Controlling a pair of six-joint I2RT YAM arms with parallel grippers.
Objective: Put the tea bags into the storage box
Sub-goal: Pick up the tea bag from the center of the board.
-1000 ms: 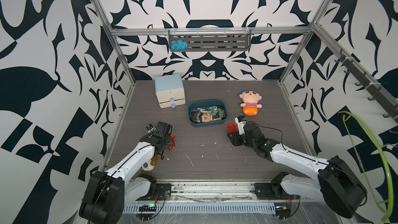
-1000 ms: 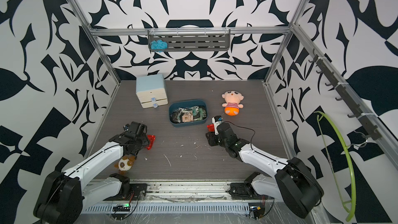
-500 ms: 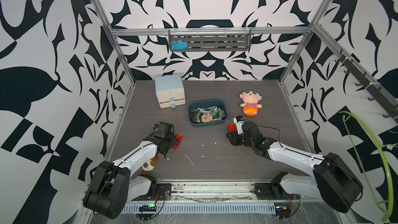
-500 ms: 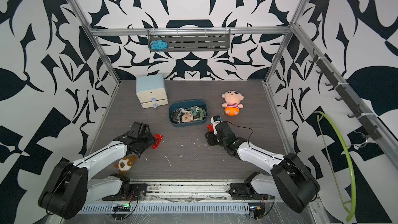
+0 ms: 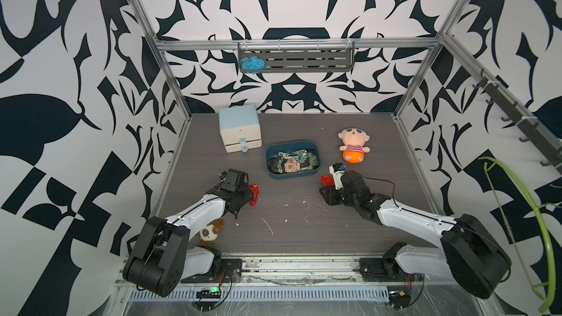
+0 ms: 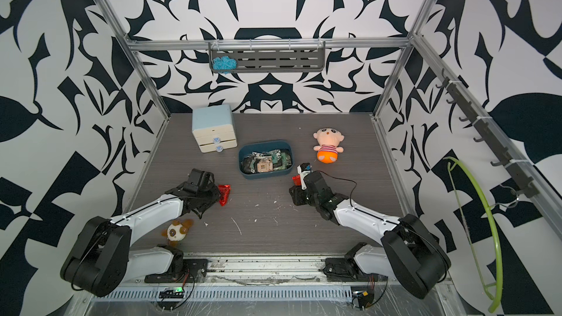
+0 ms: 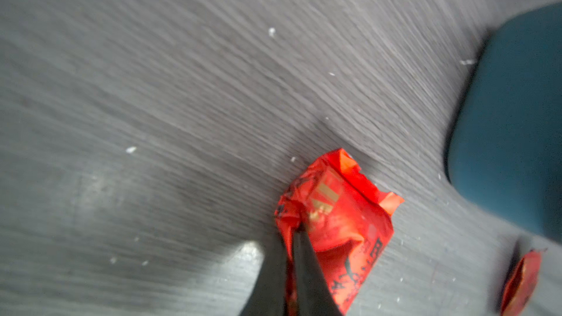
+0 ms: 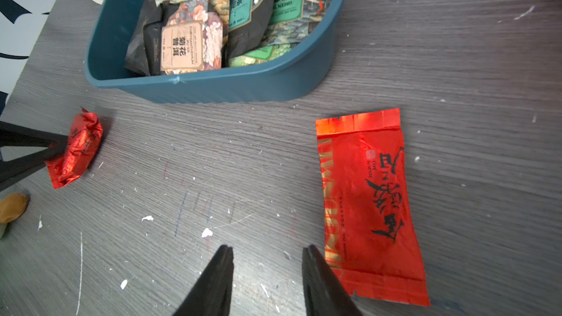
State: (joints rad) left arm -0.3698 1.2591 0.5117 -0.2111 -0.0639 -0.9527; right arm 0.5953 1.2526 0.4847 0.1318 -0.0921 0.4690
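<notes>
Your left gripper [image 7: 297,234] is pinched tight on the crumpled red tea bag [image 5: 254,192], lower left of the storage box [image 5: 292,176] in a top view. Right gripper [image 8: 267,252] is half open and empty, with the flat red tea bag [image 8: 365,202] just beside it.

Blurred, edge-cropped storage box [image 7: 511,123] (left wrist view)

Tea bags [image 5: 292,164] lie in the storage box [image 5: 289,176], between cabinet [image 5: 239,123] and doll [image 5: 353,147].

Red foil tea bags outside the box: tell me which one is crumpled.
The crumpled red foil sachet pinched in the left gripper; the other red sachet lies flat beside the open right gripper.
</notes>
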